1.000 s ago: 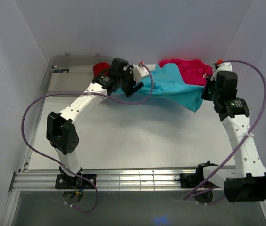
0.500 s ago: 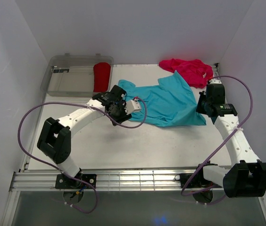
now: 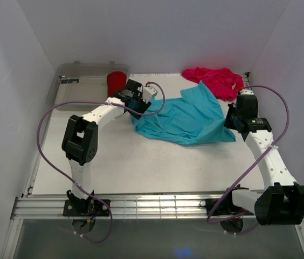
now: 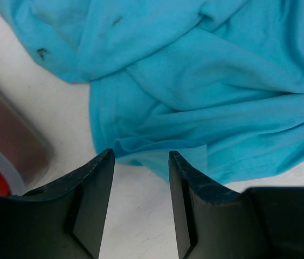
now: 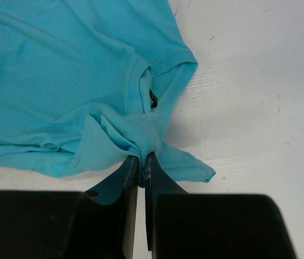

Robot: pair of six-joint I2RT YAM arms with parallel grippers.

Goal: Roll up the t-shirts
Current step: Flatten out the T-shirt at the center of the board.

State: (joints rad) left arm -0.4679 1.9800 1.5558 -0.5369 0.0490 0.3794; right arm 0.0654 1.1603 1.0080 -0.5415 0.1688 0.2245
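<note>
The turquoise t-shirt [image 3: 187, 116] lies crumpled flat in the middle of the table. My right gripper [image 3: 231, 120] is shut on its right edge; in the right wrist view the cloth [image 5: 87, 81] is pinched between the closed fingers, gripper [image 5: 142, 158]. My left gripper [image 3: 141, 105] is open and empty at the shirt's left edge; in the left wrist view [image 4: 140, 156] the cloth [image 4: 206, 75] lies just beyond the fingertips. The magenta t-shirt [image 3: 215, 80] is bunched at the back right. The red t-shirt [image 3: 116, 83] sits in the bin at the back left.
A clear plastic bin [image 3: 82, 86] stands at the back left; its corner [image 4: 12, 145] shows in the left wrist view close to the left fingers. White walls close in the table on three sides. Purple cables loop from both arms.
My left gripper has come down over the turquoise shirt, at the shirt's left edge. The shirt was lowered flat onto the table. The right gripper keeps hold.
</note>
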